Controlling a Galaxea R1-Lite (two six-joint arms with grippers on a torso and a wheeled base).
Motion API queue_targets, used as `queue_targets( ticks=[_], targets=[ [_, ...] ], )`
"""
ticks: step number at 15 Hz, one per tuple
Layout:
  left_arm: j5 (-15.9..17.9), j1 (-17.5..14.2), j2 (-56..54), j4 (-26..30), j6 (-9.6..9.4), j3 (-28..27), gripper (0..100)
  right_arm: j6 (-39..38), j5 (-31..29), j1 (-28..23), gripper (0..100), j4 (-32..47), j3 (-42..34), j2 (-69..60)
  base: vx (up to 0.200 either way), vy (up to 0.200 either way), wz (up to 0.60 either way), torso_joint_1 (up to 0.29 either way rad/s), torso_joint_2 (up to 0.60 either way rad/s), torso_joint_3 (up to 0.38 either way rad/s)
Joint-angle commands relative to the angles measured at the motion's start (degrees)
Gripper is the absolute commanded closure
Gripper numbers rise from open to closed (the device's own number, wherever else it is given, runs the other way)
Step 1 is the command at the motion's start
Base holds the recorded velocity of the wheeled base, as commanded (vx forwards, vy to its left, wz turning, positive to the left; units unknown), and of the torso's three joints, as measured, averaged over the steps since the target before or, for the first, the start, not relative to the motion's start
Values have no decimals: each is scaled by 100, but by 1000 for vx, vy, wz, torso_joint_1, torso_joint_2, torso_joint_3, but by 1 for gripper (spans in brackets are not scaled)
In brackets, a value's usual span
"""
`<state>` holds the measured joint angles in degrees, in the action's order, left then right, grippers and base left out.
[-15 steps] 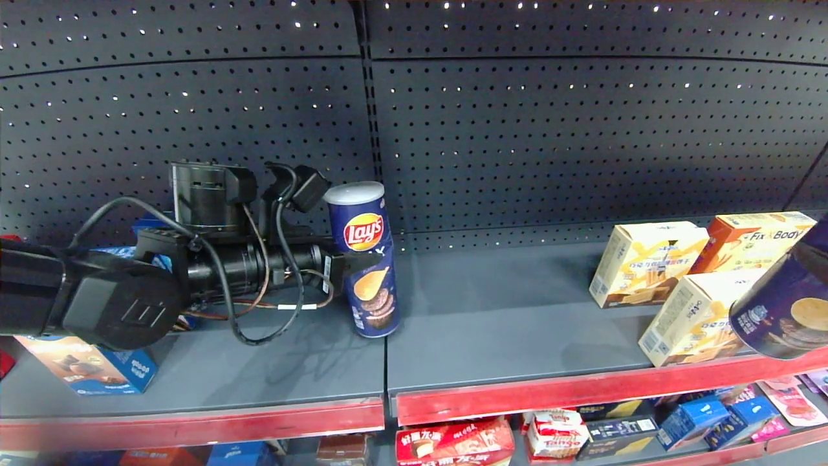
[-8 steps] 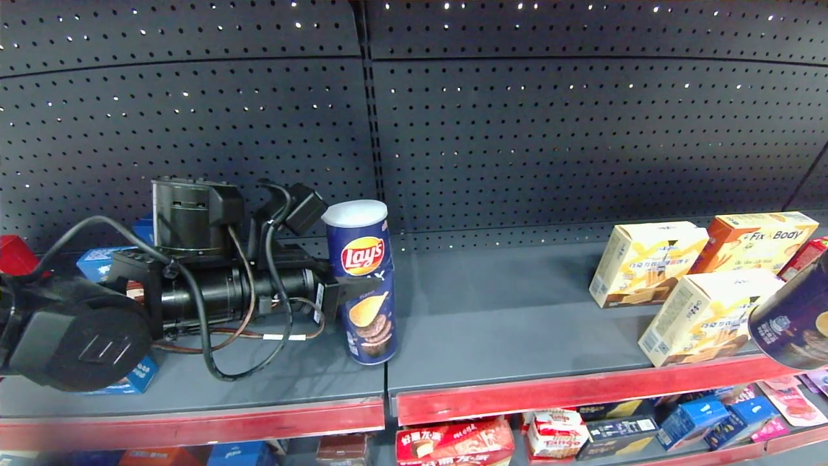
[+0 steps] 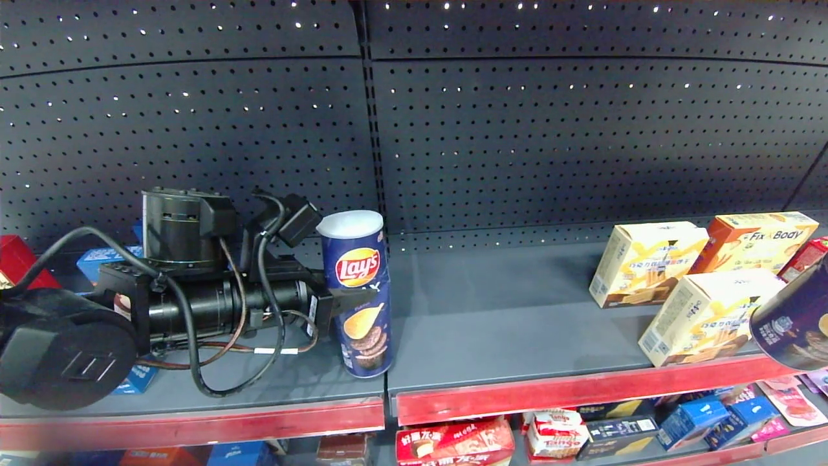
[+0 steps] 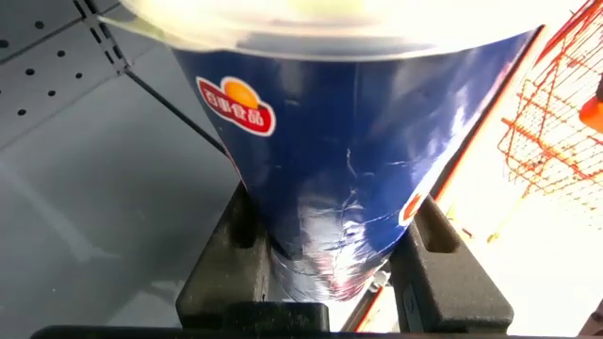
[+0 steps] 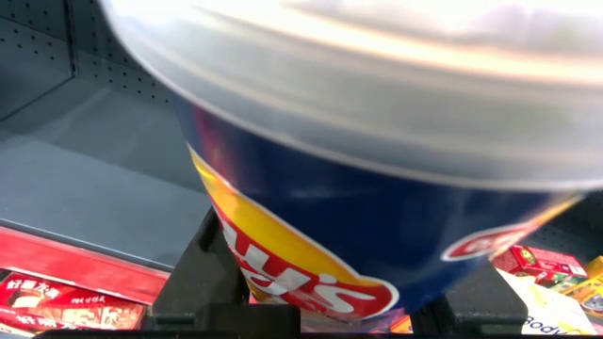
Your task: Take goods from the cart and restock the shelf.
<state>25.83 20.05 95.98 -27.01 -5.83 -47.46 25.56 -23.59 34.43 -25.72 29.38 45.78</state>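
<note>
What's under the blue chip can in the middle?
The grey shelf board; the chip can, held by the left gripper, hides its own footing.

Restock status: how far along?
Done: nothing clearly finished; three snack boxes sit on the shelf, origin unknown. In hand: left gripper clamps a blue chip can upright, its base apparently on the shelf near the front edge; right gripper holds a second can off to the right. Left: release the first can, then shelve the second.

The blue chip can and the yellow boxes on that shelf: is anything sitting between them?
No. The head view shows only bare grey shelf between the blue chip can and the yellow boxes.
</note>
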Motion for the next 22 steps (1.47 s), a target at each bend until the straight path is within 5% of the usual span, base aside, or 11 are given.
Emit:
queue_targets(
  ticks=[1,18,19,22],
  targets=[
    [1,-1,53,-23,11,-44,100,1,3,3,100,-3,6,10,0,0,0,0,0,0],
    [1,-28,483,-58,47,-510,100,54,-14,3,100,23,68,2,0,0,0,0,0,0],
    [1,-28,510,-58,47,-519,0,72,-14,3,100,15,68,2,0,0,0,0,0,0],
    [1,-28,510,-50,55,-554,0,72,-14,3,100,15,77,2,0,0,0,0,0,0]
  ],
)
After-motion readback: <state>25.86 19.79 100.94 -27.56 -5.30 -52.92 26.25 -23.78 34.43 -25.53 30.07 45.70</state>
